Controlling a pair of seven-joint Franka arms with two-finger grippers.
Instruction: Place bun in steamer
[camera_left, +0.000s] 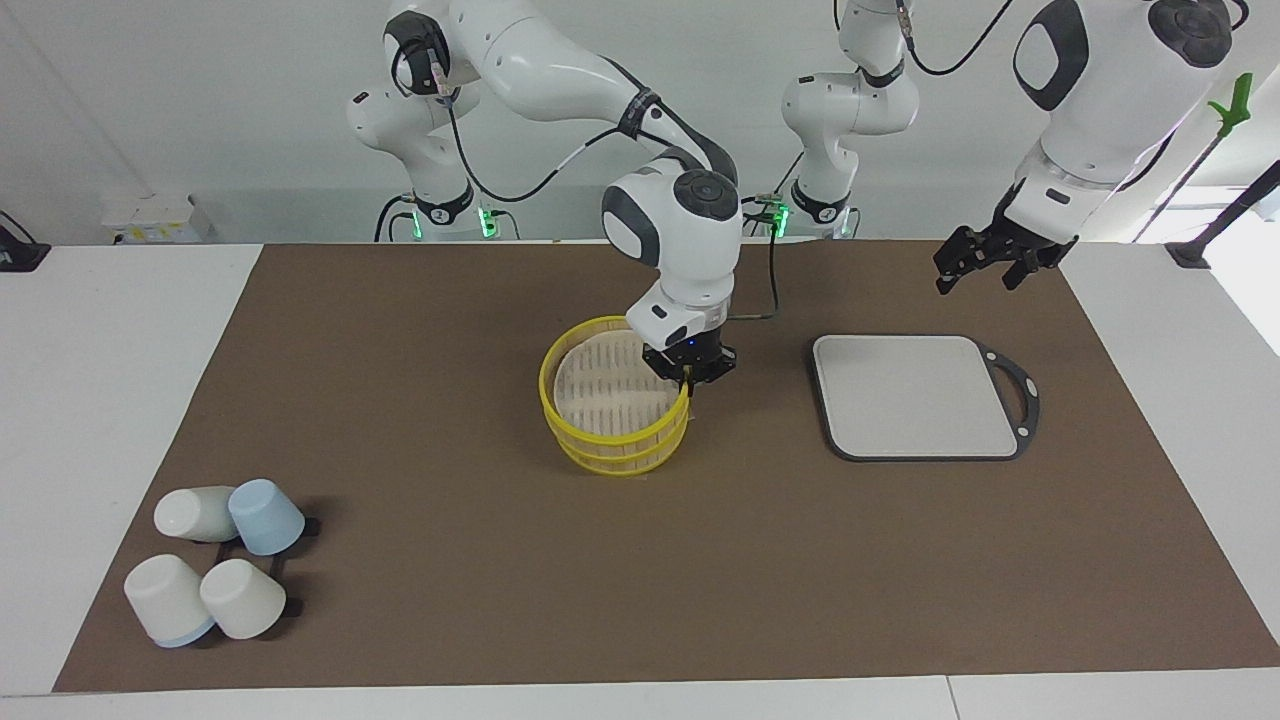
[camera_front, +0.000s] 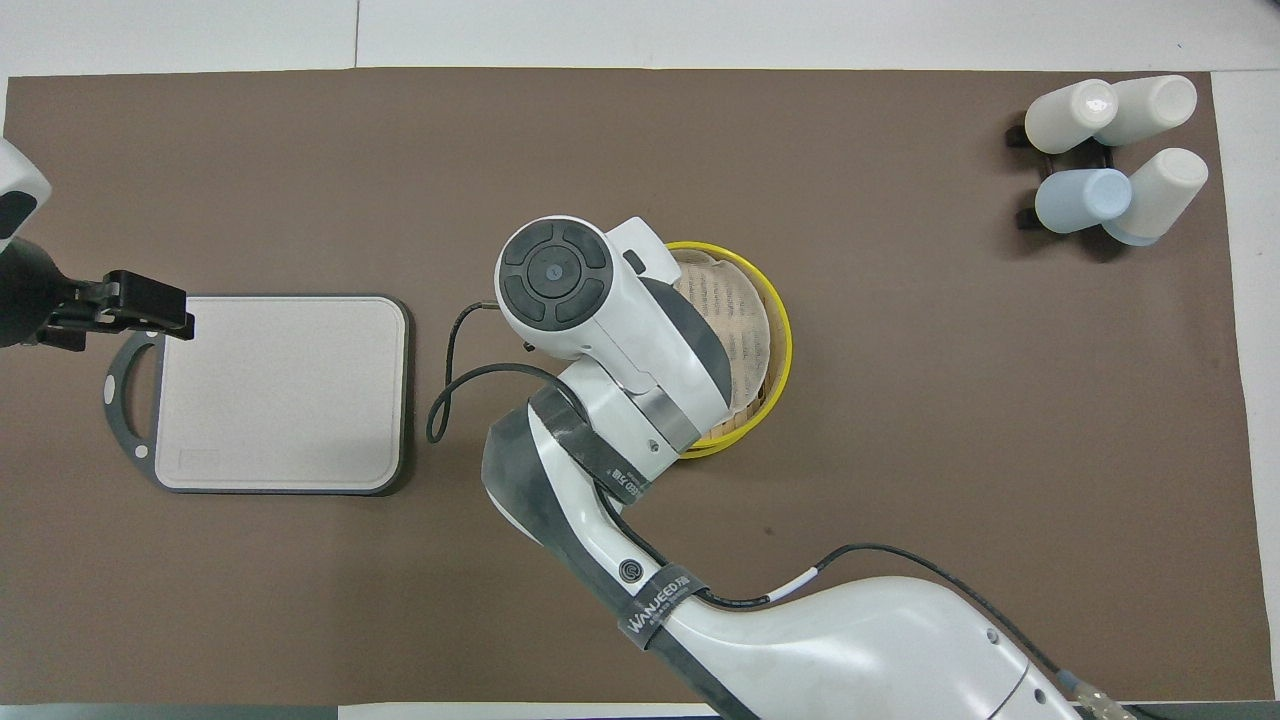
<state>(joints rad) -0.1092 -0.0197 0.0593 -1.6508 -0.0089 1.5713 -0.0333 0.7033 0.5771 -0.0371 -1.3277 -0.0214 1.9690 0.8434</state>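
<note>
The right end effector (camera_left: 689, 372) is gripping the yellow rim of the steamer (camera_left: 612, 398) at the side toward the left arm's end, fingers pinched on it. The steamer is held just above mid-bench; the bun is not showing. The left end effector (camera_left: 985, 262) is moving over the bench edge near the board (camera_left: 915, 395), fingers spread wide.

Steamer (camera_left: 612, 400): round, yellow-rimmed basket in stacked tiers, open on top with a pale liner inside (camera_left: 615, 385), held above the middle of the brown-covered surface (camera_left: 400, 400), well apart from every edge and corner. The bun cannot be seen in either view.
</note>
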